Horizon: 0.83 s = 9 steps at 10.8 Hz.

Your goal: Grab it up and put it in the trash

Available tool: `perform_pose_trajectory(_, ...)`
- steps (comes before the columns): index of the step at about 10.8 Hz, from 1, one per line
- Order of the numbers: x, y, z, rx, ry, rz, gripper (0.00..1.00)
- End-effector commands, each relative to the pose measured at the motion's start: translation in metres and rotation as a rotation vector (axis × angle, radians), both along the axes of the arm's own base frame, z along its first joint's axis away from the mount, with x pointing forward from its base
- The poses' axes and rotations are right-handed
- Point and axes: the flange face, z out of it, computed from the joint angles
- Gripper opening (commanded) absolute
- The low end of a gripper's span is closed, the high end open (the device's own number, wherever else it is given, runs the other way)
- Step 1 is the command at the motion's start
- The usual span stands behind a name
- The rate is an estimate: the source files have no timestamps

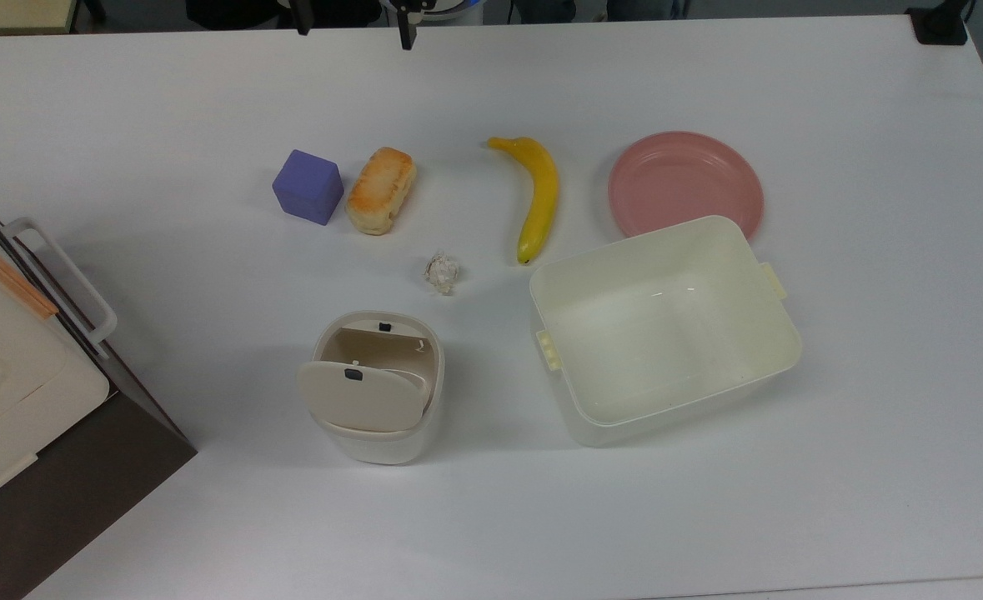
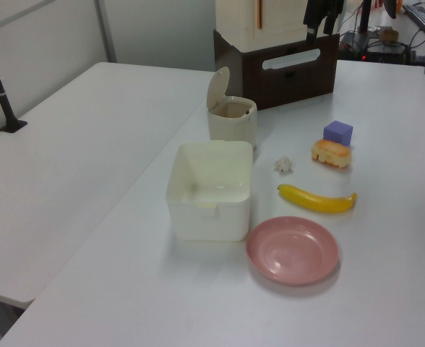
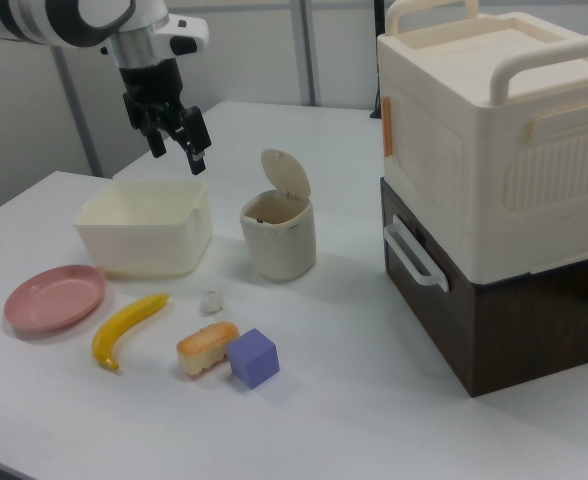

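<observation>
The crumpled whitish paper wad (image 1: 443, 272) lies on the white table between the bread roll and the trash; it also shows in the left view (image 2: 283, 165) and the right view (image 3: 212, 298). The trash (image 1: 372, 387) is a small cream bin with its flap lid (image 3: 286, 175) tipped up, and it stands just below the wad in the top view. My gripper (image 3: 178, 155) hangs open and empty, high above the table beyond the bread roll in the top view. Its two dark fingers poke in at the top view's upper edge (image 1: 353, 29), far from the wad.
A purple cube (image 1: 308, 186), a bread roll (image 1: 381, 191), a banana (image 1: 539, 196) and a pink plate (image 1: 685, 179) lie in a row. A large cream tub (image 1: 658, 333) stands at the top view's right of the trash. Stacked cream and brown boxes (image 1: 7, 375) fill the top view's lower left.
</observation>
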Motion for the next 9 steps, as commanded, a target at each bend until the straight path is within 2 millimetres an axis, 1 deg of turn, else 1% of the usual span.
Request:
perform_pose_trajectory(1,-0.004,0.009,-0.016,-0.083,0.085,0.059,1.00)
perform_pose_trajectory(3,-0.005,0.009,-0.024,-0.082,0.125,0.104,1.00)
perform_pose_trajectory(5,-0.001,0.022,-0.035,-0.078,0.149,0.125,1.00)
perform_pose_trajectory(6,0.001,0.023,-0.039,-0.077,0.148,0.137,1.00)
perform_pose_trajectory(8,0.005,0.025,-0.055,-0.083,0.144,0.140,1.00)
perform_pose_trajectory(9,0.009,0.029,-0.074,-0.100,0.168,0.152,1.00)
